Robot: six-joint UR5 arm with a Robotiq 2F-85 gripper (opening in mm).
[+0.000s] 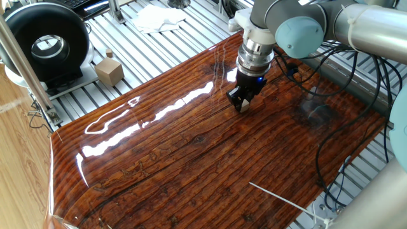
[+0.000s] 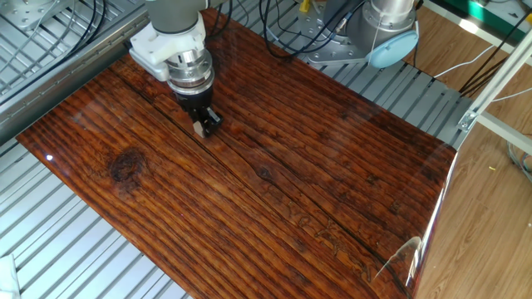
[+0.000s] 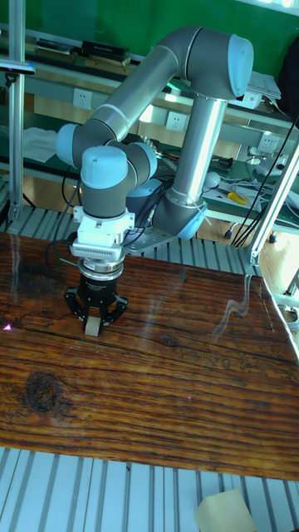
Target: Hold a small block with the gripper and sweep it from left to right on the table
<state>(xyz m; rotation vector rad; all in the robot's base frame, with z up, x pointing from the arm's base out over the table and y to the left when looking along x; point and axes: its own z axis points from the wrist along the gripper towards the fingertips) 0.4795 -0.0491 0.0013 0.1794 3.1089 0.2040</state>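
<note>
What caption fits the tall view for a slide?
Claw shut on a small block, held down on the glossy table.
</note>
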